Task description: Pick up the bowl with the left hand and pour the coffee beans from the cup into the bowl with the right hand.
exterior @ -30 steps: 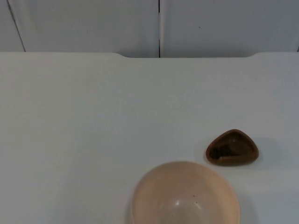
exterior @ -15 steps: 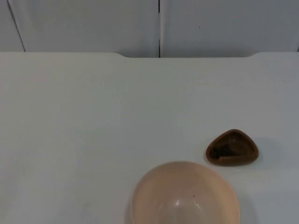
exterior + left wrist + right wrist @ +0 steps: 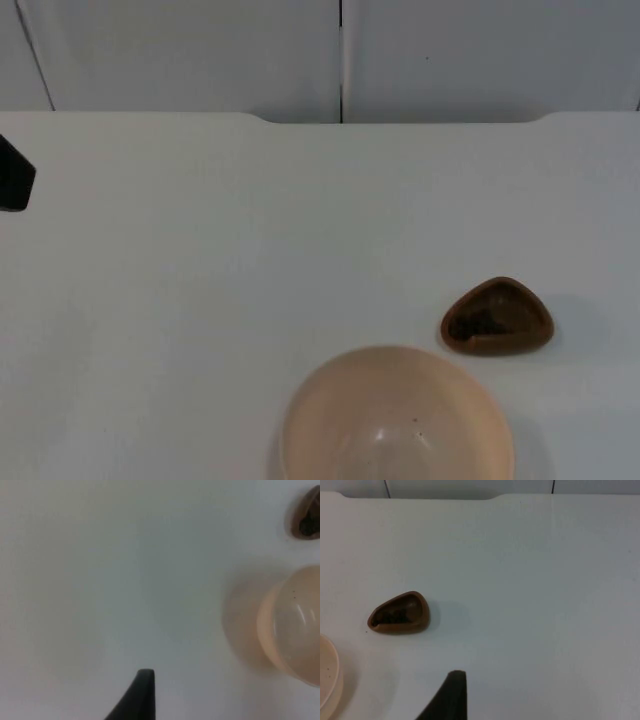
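A pale peach bowl (image 3: 395, 420) stands empty at the table's front edge, a little right of centre. Just behind it to the right sits a small brown cup (image 3: 497, 316) with dark coffee beans inside. My left gripper (image 3: 12, 175) comes in at the far left edge, well away from the bowl. The left wrist view shows the bowl (image 3: 295, 625) and the cup (image 3: 306, 515) off to one side. My right gripper (image 3: 447, 700) hangs above the table, with the cup (image 3: 399, 613) and the bowl's rim (image 3: 326, 680) ahead of it. Neither gripper touches anything.
The white table top (image 3: 250, 260) ends at the grey partition wall (image 3: 200, 50) at the back. A dark notch (image 3: 340, 118) marks the middle of the table's far edge.
A black part of the left arm has come into the top view at the left edge. The bowl and the cup have not moved.
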Tool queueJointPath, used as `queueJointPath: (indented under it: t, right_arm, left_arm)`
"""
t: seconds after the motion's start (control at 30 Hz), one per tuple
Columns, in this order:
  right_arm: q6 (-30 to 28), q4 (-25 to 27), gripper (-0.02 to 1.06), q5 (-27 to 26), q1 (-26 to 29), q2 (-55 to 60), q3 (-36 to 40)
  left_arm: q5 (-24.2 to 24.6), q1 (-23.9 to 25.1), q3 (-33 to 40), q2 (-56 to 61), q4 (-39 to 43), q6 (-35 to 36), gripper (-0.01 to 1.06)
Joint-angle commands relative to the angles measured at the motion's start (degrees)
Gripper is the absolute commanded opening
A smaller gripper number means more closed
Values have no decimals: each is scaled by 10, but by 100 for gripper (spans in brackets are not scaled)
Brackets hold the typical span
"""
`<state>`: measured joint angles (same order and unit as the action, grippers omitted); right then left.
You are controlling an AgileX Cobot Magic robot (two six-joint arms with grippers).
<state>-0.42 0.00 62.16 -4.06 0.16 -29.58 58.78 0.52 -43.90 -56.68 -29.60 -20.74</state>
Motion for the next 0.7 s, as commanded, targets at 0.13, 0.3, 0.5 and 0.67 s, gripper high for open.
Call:
queueJointPath:
  t: [0.13,0.3,0.5,0.67]
  right_arm:
    - [-3,0,105,-4,4,-2,0]
    - [-3,0,105,-4,4,-2,0]
    - [-3,0,105,-4,4,-2,0]
    - [-3,0,105,-4,4,-2,0]
  left_arm:
    - [-39,-70,-4,-14,-14,4,98]
    - [-90,-156,-4,-67,-12,26,98]
    - [-130,-220,-4,-138,-12,32,98]
    - [-153,-248,-4,-207,-13,33,98]
